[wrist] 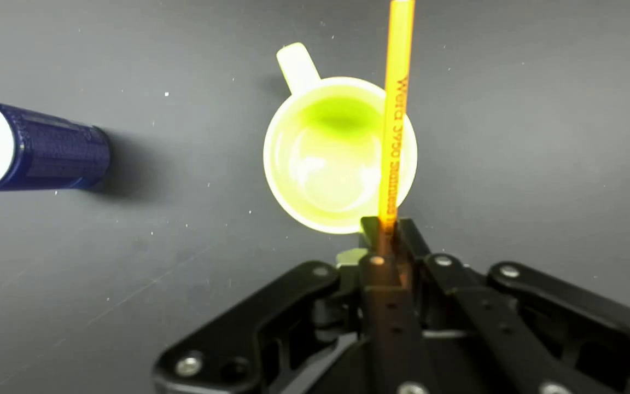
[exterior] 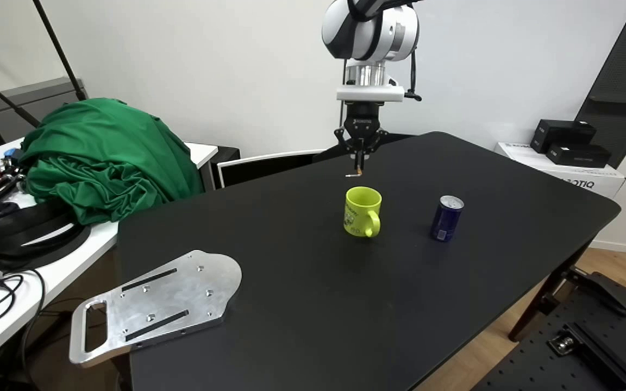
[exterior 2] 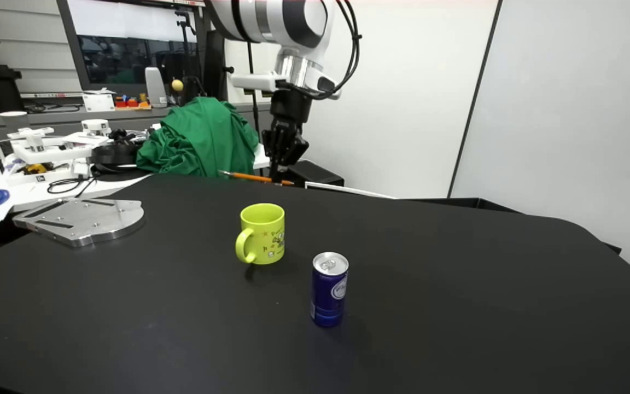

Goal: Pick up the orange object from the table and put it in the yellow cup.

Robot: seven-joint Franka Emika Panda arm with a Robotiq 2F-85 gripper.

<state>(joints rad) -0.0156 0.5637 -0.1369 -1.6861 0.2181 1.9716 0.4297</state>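
The orange object [exterior: 359, 172] is a thin stick with a metal tip. It shows lengthwise in an exterior view [exterior 2: 249, 177] and in the wrist view [wrist: 396, 126]. My gripper [exterior: 359, 163] is shut on it and holds it roughly level above the black table [exterior: 291, 309]. The gripper also shows in an exterior view [exterior 2: 276, 176] and in the wrist view [wrist: 389, 227]. The yellow cup [exterior: 357, 214] [exterior 2: 264, 238] stands upright on the table, below and apart from the gripper. In the wrist view the stick crosses over the right part of the cup's opening [wrist: 320, 164].
A dark blue can [exterior: 446, 220] stands upright beside the cup, also in an exterior view [exterior 2: 327, 295] and the wrist view [wrist: 58, 148]. A metal plate [exterior: 177, 293] lies at a table corner. A green cloth [exterior: 106, 157] and clutter cover the white desk.
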